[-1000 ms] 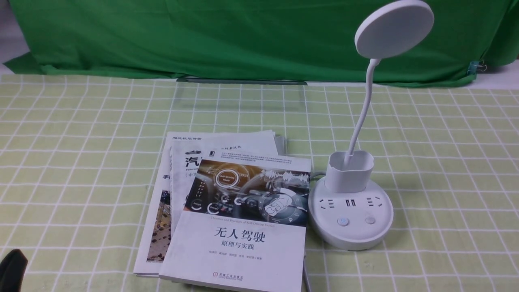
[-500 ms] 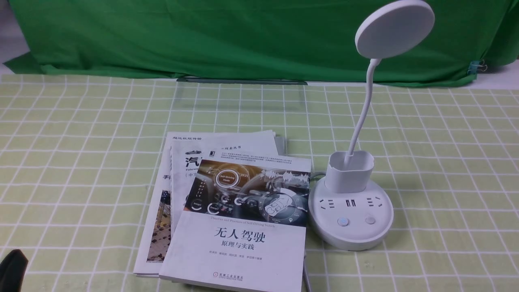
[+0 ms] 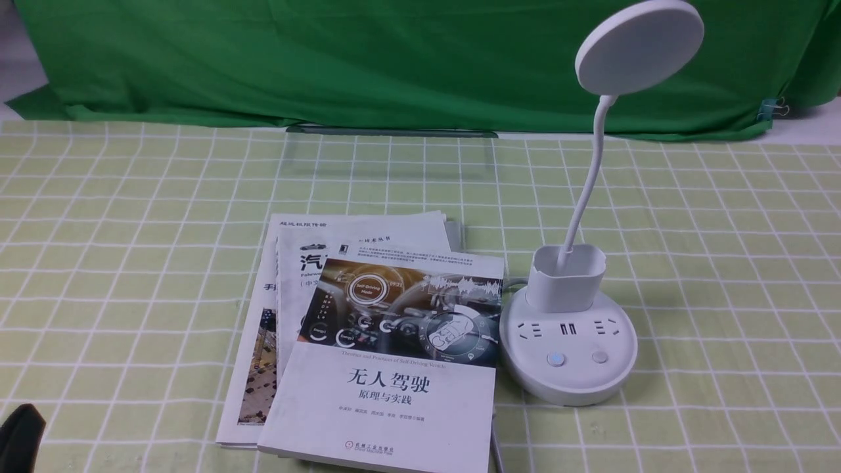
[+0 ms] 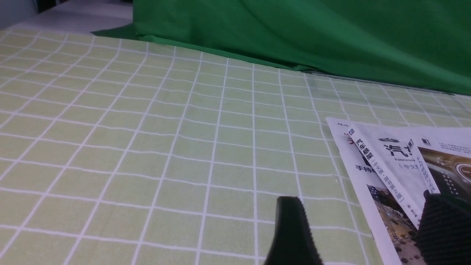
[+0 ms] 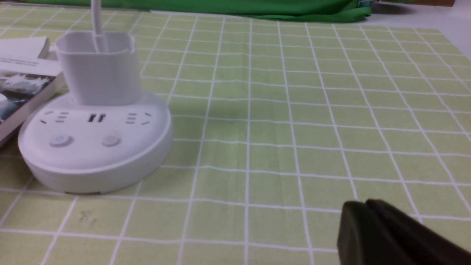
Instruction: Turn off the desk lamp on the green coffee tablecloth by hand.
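Observation:
The white desk lamp stands on the green coffee tablecloth [image 3: 723, 263], right of centre. It has a round base [image 3: 571, 384], a cup holder [image 3: 566, 279], a thin neck and a disc head [image 3: 638, 46]. Two buttons [image 3: 556, 359] sit at the base's front. The base also shows in the right wrist view [image 5: 95, 162]. My right gripper [image 5: 358, 208] is shut and empty, low over the cloth, well to the lamp's right. My left gripper [image 4: 362, 206] is open and empty beside the books; only a black tip [image 3: 20, 437] shows in the front view.
A fanned stack of books [image 3: 387, 368] lies just left of the lamp base, touching it; it also shows in the left wrist view [image 4: 390, 158]. A dark green backdrop cloth [image 3: 394, 59] hangs behind. A clear flat sheet [image 3: 391, 154] lies at the back.
Nothing has moved. The glare on the top book's glossy cover looks slightly fainter now.

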Tool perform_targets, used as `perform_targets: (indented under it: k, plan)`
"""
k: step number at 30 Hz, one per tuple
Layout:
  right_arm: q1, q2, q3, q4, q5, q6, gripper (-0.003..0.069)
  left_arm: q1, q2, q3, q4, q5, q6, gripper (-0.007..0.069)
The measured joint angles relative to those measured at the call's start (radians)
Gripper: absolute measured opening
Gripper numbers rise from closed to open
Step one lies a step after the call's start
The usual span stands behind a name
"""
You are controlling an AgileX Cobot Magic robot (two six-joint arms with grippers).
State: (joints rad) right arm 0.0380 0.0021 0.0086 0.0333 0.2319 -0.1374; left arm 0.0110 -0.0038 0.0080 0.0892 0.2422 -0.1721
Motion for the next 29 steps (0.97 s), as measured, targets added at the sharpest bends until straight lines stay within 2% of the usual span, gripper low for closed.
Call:
perform_targets:
  k: [29]
  plan:
    - [0.000, 0.000, 0.000, 0.000, -0.001, 0.002, 0.0121, 0.000, 0.000, 0.000, 0.000, 0.000, 0.000, 0.0410]
